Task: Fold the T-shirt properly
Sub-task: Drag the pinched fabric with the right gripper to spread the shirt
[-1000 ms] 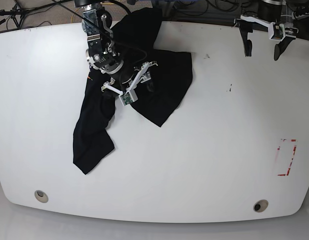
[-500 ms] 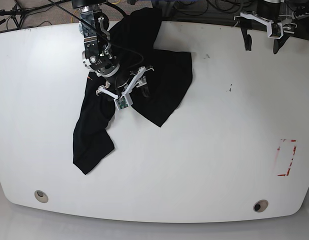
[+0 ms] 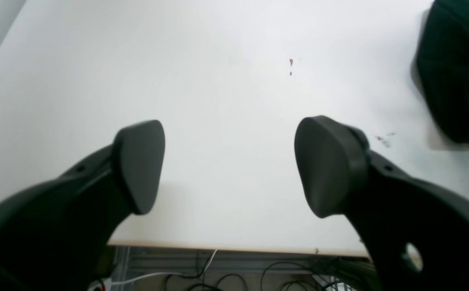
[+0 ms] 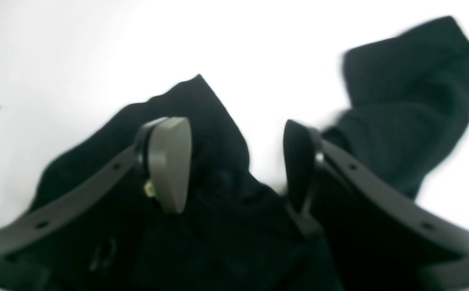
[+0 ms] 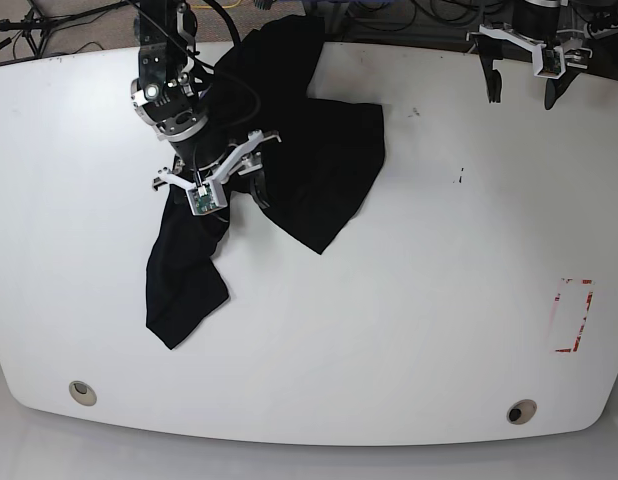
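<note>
**Right gripper over shirt, left gripper parked at far edge**

Base view, left to right:
- Round hole (image 5: 82, 391) in the near-left of the white table (image 5: 409, 300).
- T-shirt (image 5: 319, 170) crumpled at far left of centre: top part hangs over the far edge, one lobe runs toward the near-left, another spreads right.
- Right gripper (image 5: 217, 188) sits above the shirt's middle, jaws apart, nothing between them; its wrist view shows black cloth (image 4: 226, 194) under both fingers.
- Small dark specks (image 5: 459, 178) on bare table right of the shirt.
- Left gripper (image 5: 522, 90) at the far-right edge, jaws wide apart, empty, well clear of the shirt.
- Second hole (image 5: 521, 411) near right; red marking (image 5: 574, 315) at right edge.
</note>
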You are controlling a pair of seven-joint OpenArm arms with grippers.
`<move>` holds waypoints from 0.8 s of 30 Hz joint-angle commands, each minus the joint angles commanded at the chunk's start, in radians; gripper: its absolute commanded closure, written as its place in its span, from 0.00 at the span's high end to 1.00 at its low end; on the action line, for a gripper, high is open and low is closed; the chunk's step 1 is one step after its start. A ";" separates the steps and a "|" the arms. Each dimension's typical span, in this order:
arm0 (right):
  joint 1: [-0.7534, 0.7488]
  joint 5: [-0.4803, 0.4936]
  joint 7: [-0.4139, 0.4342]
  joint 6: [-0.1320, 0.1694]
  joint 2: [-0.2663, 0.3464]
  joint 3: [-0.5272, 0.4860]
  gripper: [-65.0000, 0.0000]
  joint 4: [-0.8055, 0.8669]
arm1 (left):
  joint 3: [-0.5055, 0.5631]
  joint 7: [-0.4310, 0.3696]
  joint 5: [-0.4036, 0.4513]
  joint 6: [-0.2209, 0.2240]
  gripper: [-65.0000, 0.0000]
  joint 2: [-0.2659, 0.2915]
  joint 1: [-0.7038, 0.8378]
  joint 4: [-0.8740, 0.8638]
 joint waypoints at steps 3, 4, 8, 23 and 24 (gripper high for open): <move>-0.028 0.000 0.002 0.000 0.044 -0.032 0.54 0.000 | 0.002 0.000 0.000 -0.002 0.75 0.000 0.000 0.000; -0.032 0.000 0.002 0.000 0.055 -0.040 0.54 -0.002 | 0.002 0.000 0.000 -0.002 0.75 0.000 -0.002 0.000; -0.040 0.000 0.002 0.002 0.068 -0.074 0.54 -0.003 | 0.002 0.000 0.000 -0.002 0.75 0.000 -0.002 0.000; 0.037 0.002 0.002 0.003 0.066 -0.086 0.54 -0.153 | 0.002 0.000 0.000 -0.002 0.75 -0.006 -0.002 0.000; 0.038 0.002 0.002 0.003 0.066 -0.087 0.54 -0.164 | 0.002 0.000 0.000 -0.002 0.75 -0.006 -0.002 0.000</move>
